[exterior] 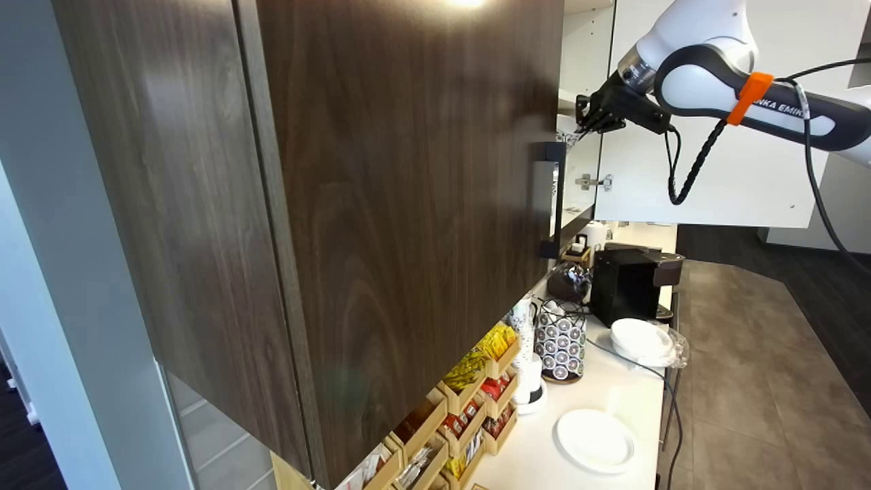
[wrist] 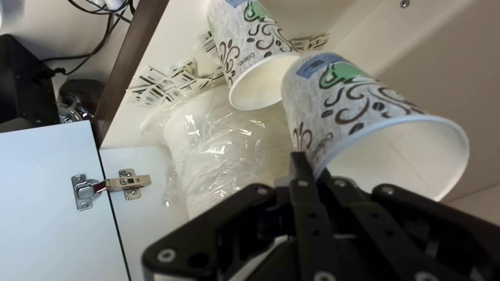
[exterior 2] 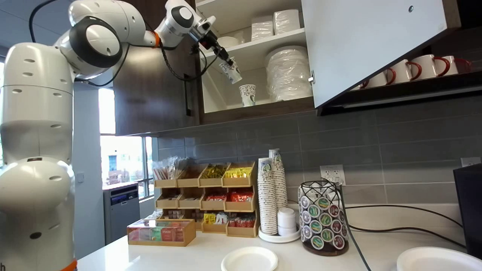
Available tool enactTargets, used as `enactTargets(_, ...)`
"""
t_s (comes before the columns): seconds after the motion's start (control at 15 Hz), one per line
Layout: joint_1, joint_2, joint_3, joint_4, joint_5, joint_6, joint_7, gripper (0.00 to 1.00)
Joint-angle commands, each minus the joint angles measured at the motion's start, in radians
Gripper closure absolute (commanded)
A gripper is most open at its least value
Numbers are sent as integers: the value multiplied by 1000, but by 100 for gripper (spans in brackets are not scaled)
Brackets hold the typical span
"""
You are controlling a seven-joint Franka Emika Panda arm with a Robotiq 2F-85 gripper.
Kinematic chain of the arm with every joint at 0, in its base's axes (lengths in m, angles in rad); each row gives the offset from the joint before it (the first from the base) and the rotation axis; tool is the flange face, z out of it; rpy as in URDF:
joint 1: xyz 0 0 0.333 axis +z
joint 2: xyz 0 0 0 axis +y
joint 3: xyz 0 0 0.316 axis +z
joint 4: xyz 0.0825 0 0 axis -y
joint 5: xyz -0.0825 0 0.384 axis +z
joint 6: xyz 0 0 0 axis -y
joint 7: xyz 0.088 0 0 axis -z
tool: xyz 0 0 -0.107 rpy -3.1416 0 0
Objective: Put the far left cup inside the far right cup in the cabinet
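The dark brown cabinet [exterior: 408,204] has its white interior open; its lower edge shows in an exterior view [exterior 2: 260,109]. My gripper [wrist: 314,169] is shut on the wall and rim of a patterned paper cup [wrist: 347,97]. In an exterior view the held cup [exterior 2: 231,72] hangs tilted from the gripper [exterior 2: 229,61], its base toward the lower right. The second patterned cup [exterior 2: 247,95] stands upright on the cabinet's bottom shelf, below and right of the held cup, apart from it. In the wrist view this standing cup [wrist: 252,50] is left of and behind the held one.
Plastic-wrapped plates [exterior 2: 289,73] stand on the bottom shelf, right of the standing cup. Wrapped stacks [exterior 2: 286,21] sit on the shelf above. The open white door [exterior 2: 376,45] is at the right; a closed brown door [exterior 2: 158,90] with a black handle is at the left.
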Motion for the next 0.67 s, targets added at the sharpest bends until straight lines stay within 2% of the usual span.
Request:
enactTargets(0.0, 4, 63, 2, 68, -66, 0, -5, 99)
enactTargets(0.6, 9, 146, -2, 157, -101, -45, -17, 99)
